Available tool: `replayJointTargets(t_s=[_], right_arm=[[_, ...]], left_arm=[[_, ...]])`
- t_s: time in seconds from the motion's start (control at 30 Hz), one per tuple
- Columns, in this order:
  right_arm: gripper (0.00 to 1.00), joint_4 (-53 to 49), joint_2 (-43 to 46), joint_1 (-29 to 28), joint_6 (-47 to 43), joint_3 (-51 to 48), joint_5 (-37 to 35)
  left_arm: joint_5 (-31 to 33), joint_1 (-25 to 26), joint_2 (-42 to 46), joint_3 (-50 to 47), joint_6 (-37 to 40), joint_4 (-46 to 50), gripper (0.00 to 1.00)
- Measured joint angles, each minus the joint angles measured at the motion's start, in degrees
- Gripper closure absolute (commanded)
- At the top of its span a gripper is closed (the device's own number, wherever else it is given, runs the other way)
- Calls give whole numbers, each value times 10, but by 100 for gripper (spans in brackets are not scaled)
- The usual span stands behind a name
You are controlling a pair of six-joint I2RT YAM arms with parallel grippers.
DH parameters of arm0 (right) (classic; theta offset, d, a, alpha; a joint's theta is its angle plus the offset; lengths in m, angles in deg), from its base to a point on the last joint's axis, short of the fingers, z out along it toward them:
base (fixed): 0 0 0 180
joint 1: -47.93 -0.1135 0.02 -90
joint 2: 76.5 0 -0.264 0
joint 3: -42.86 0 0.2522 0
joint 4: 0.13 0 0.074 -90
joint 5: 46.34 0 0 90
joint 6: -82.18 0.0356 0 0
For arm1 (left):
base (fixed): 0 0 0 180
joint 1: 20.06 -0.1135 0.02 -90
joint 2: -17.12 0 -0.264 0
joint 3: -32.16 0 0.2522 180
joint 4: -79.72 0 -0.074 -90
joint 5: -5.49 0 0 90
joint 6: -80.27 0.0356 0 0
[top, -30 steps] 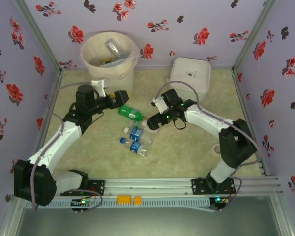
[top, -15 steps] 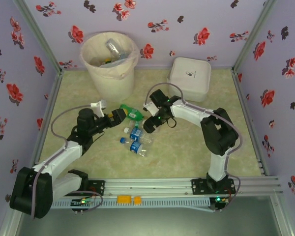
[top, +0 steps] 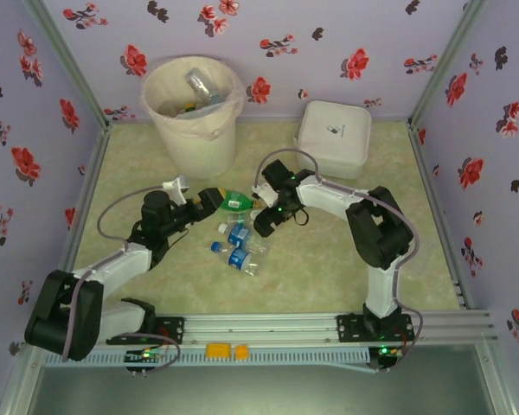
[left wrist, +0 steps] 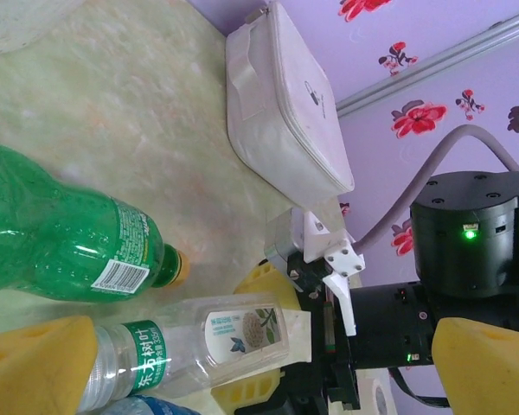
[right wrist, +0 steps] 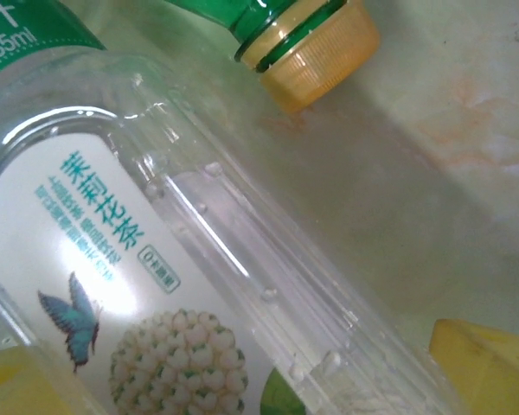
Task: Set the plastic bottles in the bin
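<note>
Your left gripper point(top: 209, 200) sits wide open beside the green bottle point(left wrist: 60, 233), mid-counter, placed for pickup. Your right gripper point(top: 265, 222) straddles the clear bottle point(right wrist: 199, 259); it is open, not clamping. The bin point(top: 199, 149) stands at the far-left counter corner

table point(top: 329, 259): pale green marbled | on it: bin point(top: 195, 143), white box point(top: 333, 136), green bottle point(top: 233, 202), clear blue-labelled bottles point(top: 240, 246)

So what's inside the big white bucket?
In the bin, lined with a bag, a clear bottle lies on top of other bottles. Whatever lies deeper is covered by them and the wall.
</note>
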Motion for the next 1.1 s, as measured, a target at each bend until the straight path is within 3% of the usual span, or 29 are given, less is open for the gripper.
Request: replayJointTargets(t_s=[0.17,0.57,0.9,1.1], right_arm=[[1,11,-22,0,-10,13,0],[8,21,-33,-4,-21,20,-3],[7,53,51,-29,12,-55,0],[8,56,37,-33,10,-40,-8]], left_arm=[[-2,2,-12,0,-16,-23,0],[-2,8,-35,0,-31,-43,0],[-2,11,-58,0,-39,-49,0],[-2,12,-68,-2,-43,-57,0]])
